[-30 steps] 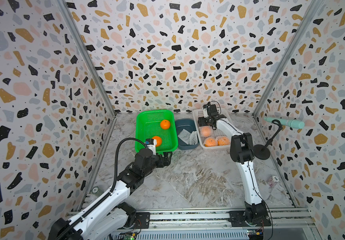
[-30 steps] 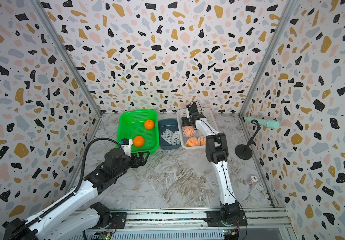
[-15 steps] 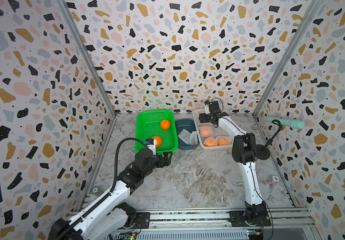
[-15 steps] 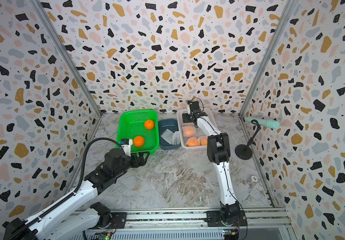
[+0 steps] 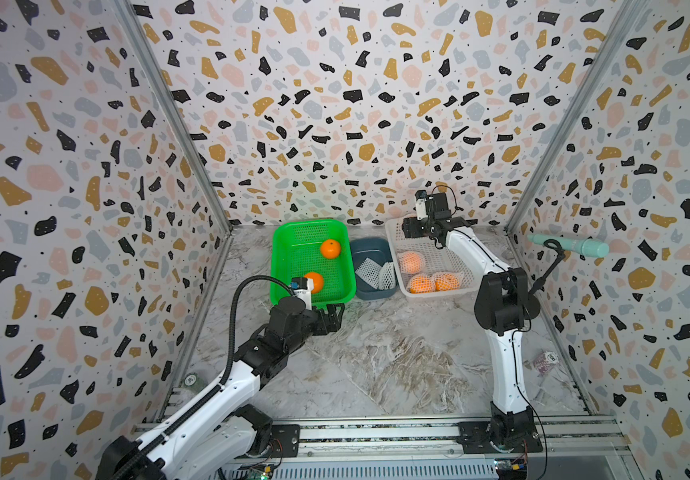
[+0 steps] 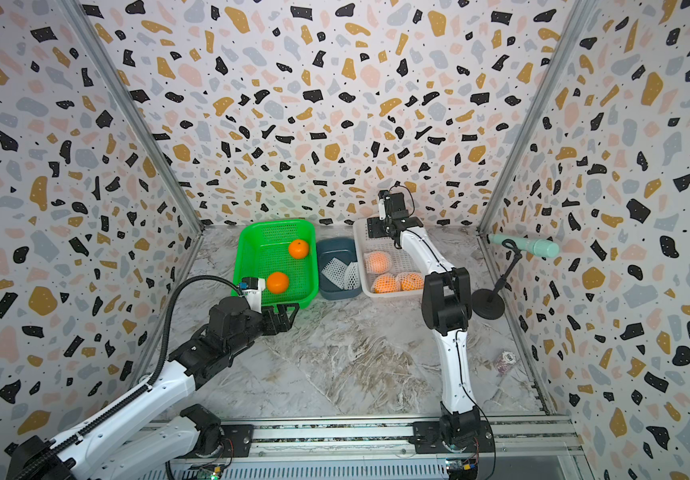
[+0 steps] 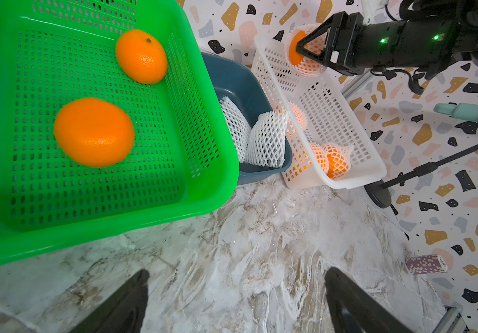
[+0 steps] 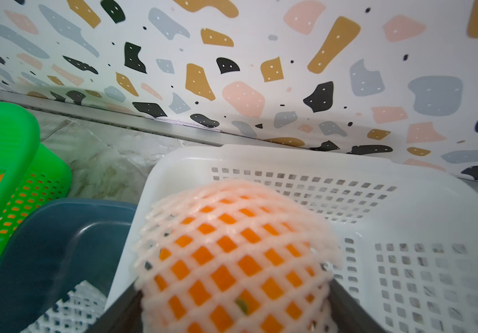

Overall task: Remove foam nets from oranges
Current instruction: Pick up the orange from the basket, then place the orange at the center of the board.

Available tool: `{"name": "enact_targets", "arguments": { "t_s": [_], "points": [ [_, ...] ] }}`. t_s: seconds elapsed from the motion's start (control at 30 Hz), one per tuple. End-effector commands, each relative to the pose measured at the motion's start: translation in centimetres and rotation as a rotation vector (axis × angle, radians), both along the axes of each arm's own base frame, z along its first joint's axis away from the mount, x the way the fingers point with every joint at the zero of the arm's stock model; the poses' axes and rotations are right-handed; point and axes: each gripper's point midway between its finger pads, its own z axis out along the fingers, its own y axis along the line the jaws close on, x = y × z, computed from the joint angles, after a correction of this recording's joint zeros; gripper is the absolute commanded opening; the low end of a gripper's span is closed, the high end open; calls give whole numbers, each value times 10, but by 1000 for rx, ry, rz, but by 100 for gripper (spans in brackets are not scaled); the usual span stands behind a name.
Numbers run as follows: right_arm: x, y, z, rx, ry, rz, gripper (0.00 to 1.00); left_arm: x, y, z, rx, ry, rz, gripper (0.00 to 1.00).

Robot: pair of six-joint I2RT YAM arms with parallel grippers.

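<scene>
My right gripper (image 8: pixel 233 302) is shut on a netted orange (image 8: pixel 232 253), held above the back end of the white basket (image 5: pixel 435 296); the left wrist view shows that orange (image 7: pixel 301 52) between the black fingers. Three more netted oranges (image 5: pixel 412 262) (image 5: pixel 420 284) (image 5: pixel 447 281) lie in the white basket. Two bare oranges (image 5: pixel 330 248) (image 5: pixel 314 281) rest in the green basket (image 5: pixel 275 257). Empty white foam nets (image 5: pixel 374 272) lie in the blue bin (image 5: pixel 370 245). My left gripper (image 5: pixel 333 318) (image 7: pixel 236 276) hangs open over the marble floor, just in front of the green basket.
A teal microphone (image 5: pixel 568 245) on a black stand (image 6: pixel 488 304) stands at the right wall. A small roll of chips (image 5: pixel 545 359) lies on the floor at the right. Patterned walls close in three sides.
My right gripper has lifted the netted orange slightly up and toward the back wall. The left arm has not moved.
</scene>
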Motion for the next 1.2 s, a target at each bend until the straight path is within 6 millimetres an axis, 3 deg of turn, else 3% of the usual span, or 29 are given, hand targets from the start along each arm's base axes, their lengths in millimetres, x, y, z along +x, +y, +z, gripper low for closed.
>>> {"name": "enact_targets", "arguments": {
  "t_s": [0.0,0.27,0.53,0.8,0.97,1.17],
  "points": [
    [-18,-3,34,17,-37,20,78,4,-3,26,-22,-70,-9,96],
    [-62,-6,49,41,-40,58,77,3,-3,26,-15,-75,-15,96],
    [-118,0,58,60,-51,96,78,3,-5,23,-19,-78,-23,96],
    [-184,30,63,76,-60,170,77,2,-2,23,0,-83,-18,96],
    [-237,54,61,93,-55,231,77,0,5,25,24,-88,1,97],
    [-301,81,44,131,-19,269,78,1,11,32,36,-102,27,97]
  ]
}}
